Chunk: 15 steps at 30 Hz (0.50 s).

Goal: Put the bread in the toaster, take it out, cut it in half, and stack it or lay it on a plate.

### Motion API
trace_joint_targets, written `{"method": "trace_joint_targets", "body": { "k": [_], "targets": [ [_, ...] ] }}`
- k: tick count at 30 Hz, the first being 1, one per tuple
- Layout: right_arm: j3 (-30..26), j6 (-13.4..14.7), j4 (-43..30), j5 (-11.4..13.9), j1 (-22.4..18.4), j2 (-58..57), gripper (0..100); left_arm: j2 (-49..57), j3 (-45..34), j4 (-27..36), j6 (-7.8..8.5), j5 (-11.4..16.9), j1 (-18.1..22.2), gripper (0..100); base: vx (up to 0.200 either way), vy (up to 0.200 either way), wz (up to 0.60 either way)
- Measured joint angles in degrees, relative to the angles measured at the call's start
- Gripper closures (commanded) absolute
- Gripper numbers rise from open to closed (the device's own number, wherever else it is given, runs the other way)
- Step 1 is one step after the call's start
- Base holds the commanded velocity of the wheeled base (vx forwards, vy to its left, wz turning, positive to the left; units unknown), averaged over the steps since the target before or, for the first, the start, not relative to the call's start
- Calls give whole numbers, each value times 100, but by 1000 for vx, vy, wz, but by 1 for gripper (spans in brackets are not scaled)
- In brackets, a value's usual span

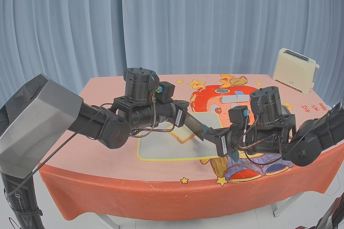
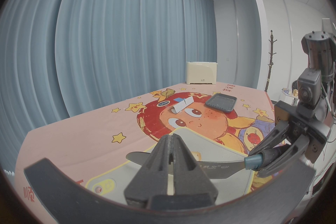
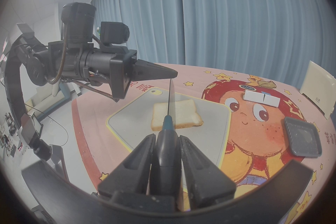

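Note:
A slice of bread [image 1: 182, 136] [image 3: 182, 114] lies flat on the pale cutting board [image 1: 161, 149] [image 3: 133, 119]. My right gripper [image 1: 211, 131] [image 2: 273, 154] [image 3: 167, 140] is shut on the teal handle of a knife [image 1: 195, 126] [image 2: 210, 167] [image 3: 169, 98]. The blade stands on edge over the middle of the bread. My left gripper [image 1: 186, 110] [image 2: 171, 139] [image 3: 175, 75] is shut, and its tip is at the back of the blade near the point. The cream toaster [image 1: 294, 70] [image 2: 201, 73] stands at the far right corner. A dark plate [image 2: 221, 102] [image 3: 302, 132] lies beyond the board.
A white block with a blue patch [image 1: 234, 98] [image 2: 182, 104] [image 3: 261, 98] lies mid-table behind the board. The orange tablecloth's front edge [image 1: 179, 183] is close to the board. Both arms meet over the board, and open cloth lies to the far left.

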State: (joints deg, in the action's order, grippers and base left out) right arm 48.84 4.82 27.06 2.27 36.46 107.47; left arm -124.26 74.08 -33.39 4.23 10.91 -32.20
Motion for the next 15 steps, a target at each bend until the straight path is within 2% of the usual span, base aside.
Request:
{"method": "trace_joint_targets", "body": {
  "k": [15],
  "targets": [
    [-22, 2, 6, -2, 28, 20, 100, -350, 224, -51, -2, -2, -94, 100, 0, 0, 0]
  ]
}}
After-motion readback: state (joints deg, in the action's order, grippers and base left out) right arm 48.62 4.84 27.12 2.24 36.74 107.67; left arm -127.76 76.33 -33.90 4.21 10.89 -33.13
